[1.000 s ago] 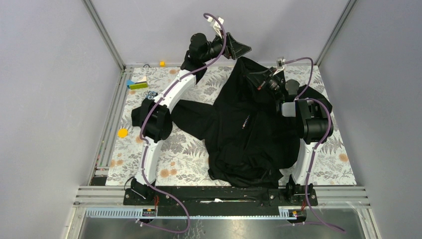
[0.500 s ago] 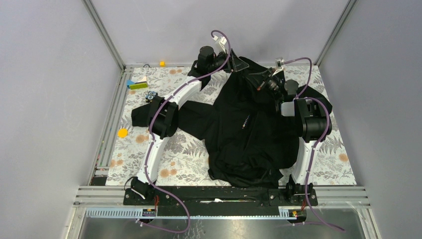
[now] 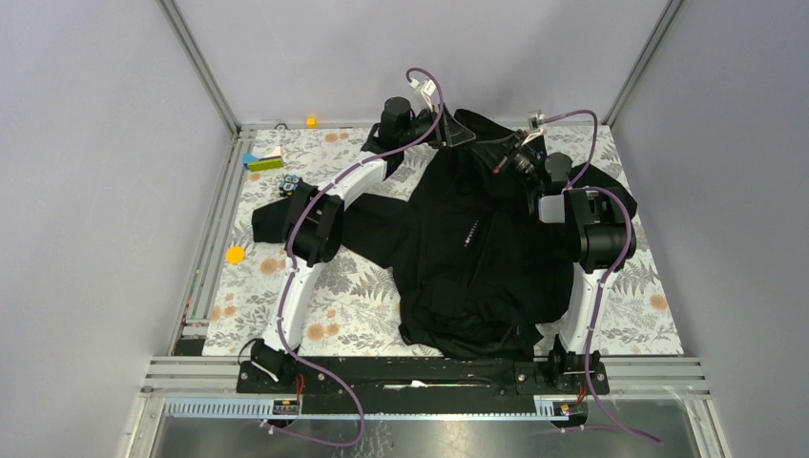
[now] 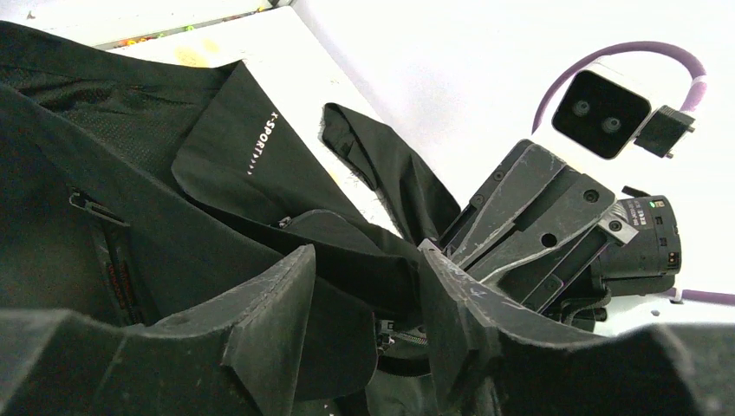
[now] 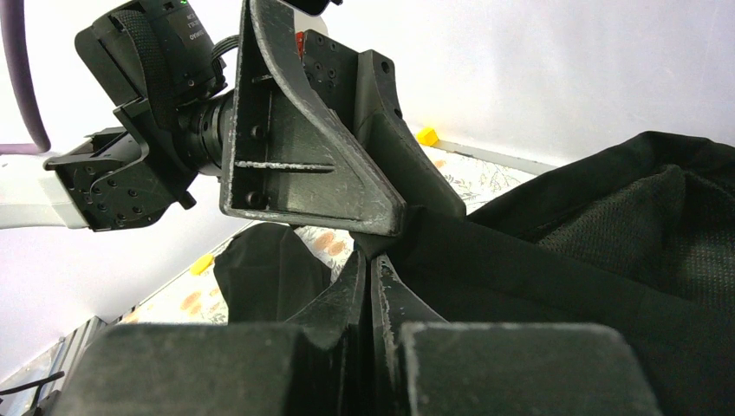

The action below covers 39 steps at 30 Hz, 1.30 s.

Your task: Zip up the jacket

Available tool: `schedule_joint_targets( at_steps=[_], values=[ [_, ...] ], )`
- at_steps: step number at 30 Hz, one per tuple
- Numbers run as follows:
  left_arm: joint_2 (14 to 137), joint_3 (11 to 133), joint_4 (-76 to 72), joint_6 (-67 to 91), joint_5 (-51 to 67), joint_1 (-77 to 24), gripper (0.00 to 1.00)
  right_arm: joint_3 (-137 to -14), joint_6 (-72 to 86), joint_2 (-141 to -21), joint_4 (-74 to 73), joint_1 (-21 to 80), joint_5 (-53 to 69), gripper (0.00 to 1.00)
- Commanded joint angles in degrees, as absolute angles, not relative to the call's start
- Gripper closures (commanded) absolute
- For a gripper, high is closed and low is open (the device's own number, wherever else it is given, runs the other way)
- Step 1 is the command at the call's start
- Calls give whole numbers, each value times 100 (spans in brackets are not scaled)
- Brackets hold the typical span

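Observation:
The black jacket lies spread on the floral mat, its collar end raised at the far side. My left gripper is at that collar. In the left wrist view its jaws stand partly closed, with a thick fold of jacket fabric filling the gap and a bit of zipper below it. My right gripper sits just right of it. In the right wrist view it is shut, pinching the edge of the jacket. The left gripper's fingers are right beside it.
A yellow cube sits on the back rail. Green and blue blocks, a small dark piece and a yellow disc lie on the left of the mat. Grey walls close in the sides and back.
My left gripper has come down from in front of the back wall onto the raised collar, and its jaws have narrowed around the fabric. The right arm has held still.

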<state>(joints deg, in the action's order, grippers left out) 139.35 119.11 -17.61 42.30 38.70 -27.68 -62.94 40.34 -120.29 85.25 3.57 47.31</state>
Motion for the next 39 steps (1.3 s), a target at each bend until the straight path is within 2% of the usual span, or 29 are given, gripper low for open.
schedule_joint_targets(
  at_steps=[1,3,6,9,11,12,14,15,21,26,31,35,36,39],
  values=[
    [13536,11808,-2079,4262,4108,-2821,42,-6424,3959,-11928,9617,378,4735,100],
    [13474,11725,-2180,4307,4102,-2821,38,-6425,3963,-11942,9619,378,4737,100],
    [13432,11697,-2195,4303,4125,-2843,38,-6429,3970,-11953,9618,378,4706,100],
    [13453,11698,-2156,4280,4122,-2864,50,-6416,3961,-11945,9618,375,4695,100],
    [13464,11691,-2166,4304,4119,-2865,53,-6423,3965,-11955,9613,378,4694,100],
    [13460,11685,-2182,4314,4130,-2865,50,-6423,3972,-11953,9619,379,4698,100],
    [13423,11654,-2235,4343,4140,-2865,34,-6443,3986,-11968,9619,386,4718,100],
    [13387,11619,-2296,4372,4140,-2865,31,-6455,3994,-11977,9617,387,4722,100],
    [13272,11520,-2277,4275,4037,-2874,29,-6477,4016,-12005,9607,404,4715,100],
    [13315,11570,-2190,4231,3987,-2913,50,-6450,3995,-11972,9607,404,4687,100],
    [13376,11654,-2101,4199,3981,-2949,64,-6442,3990,-11971,9607,404,4655,100],
    [13368,11651,-2109,4200,3949,-2971,91,-6380,4022,-11949,9579,400,4474,100],
    [13361,11646,-2109,4213,3932,-2971,99,-6350,4060,-11937,9546,404,4380,97],
    [13299,11576,-2118,4207,3865,-2971,100,-6141,4122,-11817,9380,396,4012,79]
  ],
)
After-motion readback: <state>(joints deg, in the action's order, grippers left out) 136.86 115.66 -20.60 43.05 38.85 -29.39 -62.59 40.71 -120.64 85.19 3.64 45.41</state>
